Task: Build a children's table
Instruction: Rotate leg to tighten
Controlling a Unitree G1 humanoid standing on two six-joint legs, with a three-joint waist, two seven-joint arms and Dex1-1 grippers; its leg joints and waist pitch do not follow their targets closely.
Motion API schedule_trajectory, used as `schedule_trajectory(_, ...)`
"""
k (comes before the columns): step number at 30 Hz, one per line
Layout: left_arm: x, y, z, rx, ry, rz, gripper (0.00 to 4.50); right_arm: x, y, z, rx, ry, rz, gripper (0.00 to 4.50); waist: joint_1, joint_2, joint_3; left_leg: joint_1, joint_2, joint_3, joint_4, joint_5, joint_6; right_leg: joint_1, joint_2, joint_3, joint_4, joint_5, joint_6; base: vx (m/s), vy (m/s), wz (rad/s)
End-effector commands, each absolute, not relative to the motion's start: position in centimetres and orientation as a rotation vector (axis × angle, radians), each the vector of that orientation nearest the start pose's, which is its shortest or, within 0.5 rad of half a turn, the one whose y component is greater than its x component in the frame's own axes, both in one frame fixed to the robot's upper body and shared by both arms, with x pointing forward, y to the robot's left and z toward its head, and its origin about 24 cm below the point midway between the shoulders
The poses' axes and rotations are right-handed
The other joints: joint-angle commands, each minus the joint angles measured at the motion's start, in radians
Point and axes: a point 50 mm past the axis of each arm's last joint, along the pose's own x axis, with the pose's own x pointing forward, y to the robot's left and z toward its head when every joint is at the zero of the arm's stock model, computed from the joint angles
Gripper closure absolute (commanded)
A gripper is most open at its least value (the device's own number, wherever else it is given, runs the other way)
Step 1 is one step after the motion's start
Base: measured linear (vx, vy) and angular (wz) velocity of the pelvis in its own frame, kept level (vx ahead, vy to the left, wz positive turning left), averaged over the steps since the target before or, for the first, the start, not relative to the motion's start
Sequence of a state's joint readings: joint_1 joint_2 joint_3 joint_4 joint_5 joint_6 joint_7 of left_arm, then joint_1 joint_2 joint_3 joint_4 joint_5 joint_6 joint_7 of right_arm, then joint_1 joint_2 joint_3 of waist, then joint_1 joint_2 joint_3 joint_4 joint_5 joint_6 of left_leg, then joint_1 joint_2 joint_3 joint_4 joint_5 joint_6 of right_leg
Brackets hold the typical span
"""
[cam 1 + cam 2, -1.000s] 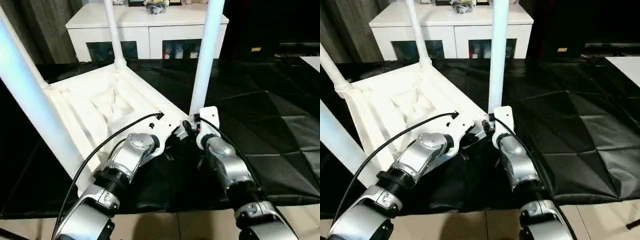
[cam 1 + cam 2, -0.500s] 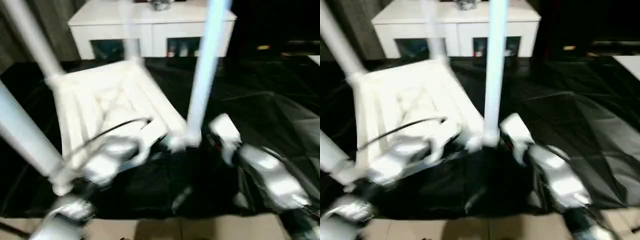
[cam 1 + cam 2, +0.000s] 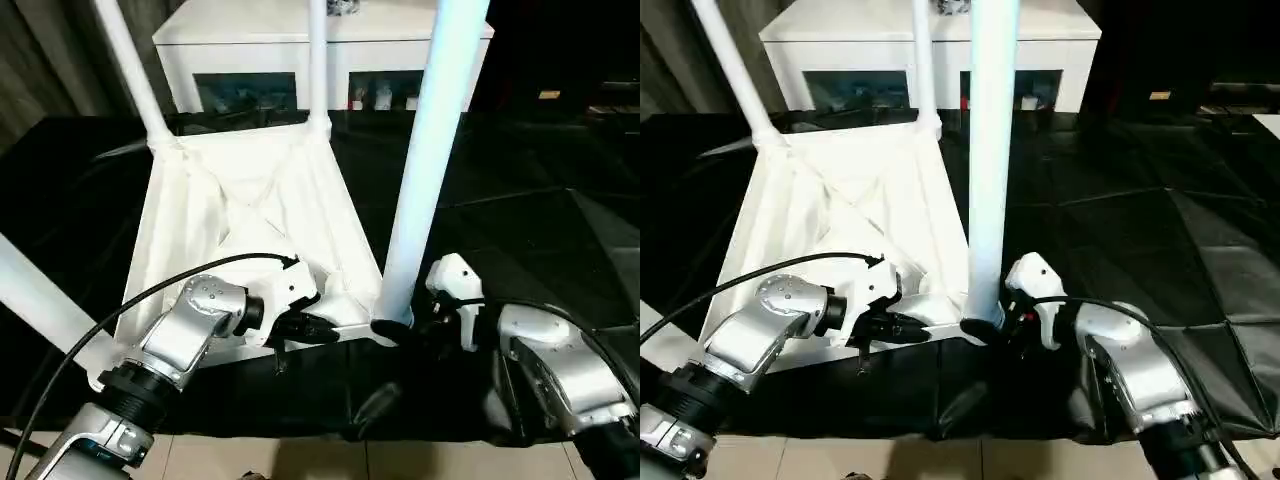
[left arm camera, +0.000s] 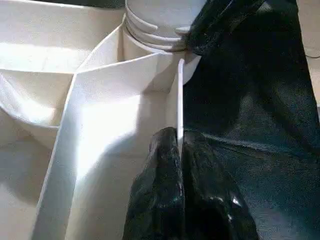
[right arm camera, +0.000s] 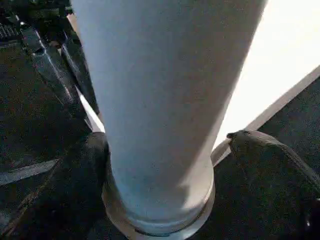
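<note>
- The left gripper [image 3: 322,328] has its two black fingers pinched shut on the thin rim of the table top [image 3: 250,200], which lies upside down on a black sheet [image 3: 520,230]. I'd guess the pinch is there to keep the top from sliding while the leg beside it is worked.
- The right gripper [image 5: 160,165] stands wide apart around the base of the nearest leg [image 3: 430,160], one finger on each side. Whether the pads actually touch the leg is hard to tell from here; it looks more like a loose bracket than a clamp.
- That leg stands upright in the rounded corner socket [image 4: 155,25] just ahead of both grippers, a smooth white plastic tube with a collar at its foot.
- Beyond the grippers, the underside shows thin crossing ribs, matte and white, and two more round legs rise from the far corners.
- Farthest off, a low white cabinet [image 3: 260,50] with dark glass fronts.
</note>
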State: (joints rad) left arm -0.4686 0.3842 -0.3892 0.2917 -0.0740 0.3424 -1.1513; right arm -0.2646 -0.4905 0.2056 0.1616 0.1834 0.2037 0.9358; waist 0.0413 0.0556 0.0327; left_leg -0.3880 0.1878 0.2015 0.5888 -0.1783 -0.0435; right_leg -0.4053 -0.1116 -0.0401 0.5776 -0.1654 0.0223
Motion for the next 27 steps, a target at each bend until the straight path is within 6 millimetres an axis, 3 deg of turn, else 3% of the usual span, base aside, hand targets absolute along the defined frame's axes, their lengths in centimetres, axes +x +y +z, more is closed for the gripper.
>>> schedule_trajectory(1, 28.5, 10.2, 5.6, 0.302, 0.483, -1.469, 4.5, 28.0, -16.6, 5.6, -0.265, 0.302, 1.043, 0.6, -0.003, -0.011, -0.055, 0.025, 0.035, -0.016, -0.079, -0.291, 0.035, 0.037, -0.021, 0.02, -0.057, -0.215, -0.23, 0.0, 0.0, 0.0)
schedule_trajectory(16, 28.3, 10.7, 5.4, 0.291, 0.517, -1.474, 4.5, 27.5, -17.0, 4.8, -0.212, 0.362, 1.065, 1.79, -0.004, -0.01, -0.06, 0.024, 0.033, -0.015, -0.072, -0.247, 0.057, 0.042, -0.019, 0.018, -0.049, -0.146, -0.258, 0.0, 0.0, 0.0)
schedule_trajectory(20, 28.5, 10.7, 5.3, 0.297, 0.506, -1.45, 4.5, 27.6, -17.1, 4.1, -0.211, 0.399, 1.02, 1.85, -0.004, -0.01, -0.059, 0.024, 0.033, -0.015, -0.072, -0.244, 0.058, 0.043, -0.02, 0.018, -0.048, -0.144, -0.26, 0.0, 0.0, 0.0)
schedule_trajectory(23, 28.9, 10.6, 5.2, 0.305, 0.489, -1.399, 4.5, 27.8, -17.1, 3.7, -0.216, 0.416, 0.971, 1.87, -0.007, -0.01, -0.056, 0.024, 0.032, -0.015, -0.074, -0.268, 0.047, 0.042, -0.02, 0.017, -0.052, -0.182, -0.253, 0.0, 0.0, 0.0)
schedule_trajectory(27, 31.2, 9.8, 4.6, 0.328, 0.468, -1.143, 4.5, 29.6, -16.4, 2.2, -0.202, 0.436, 0.689, 1.87, -0.021, -0.014, -0.051, 0.027, 0.027, -0.018, -0.079, -0.348, -0.009, 0.034, -0.019, 0.016, -0.066, -0.331, -0.208, -0.013, 0.0, -0.01)
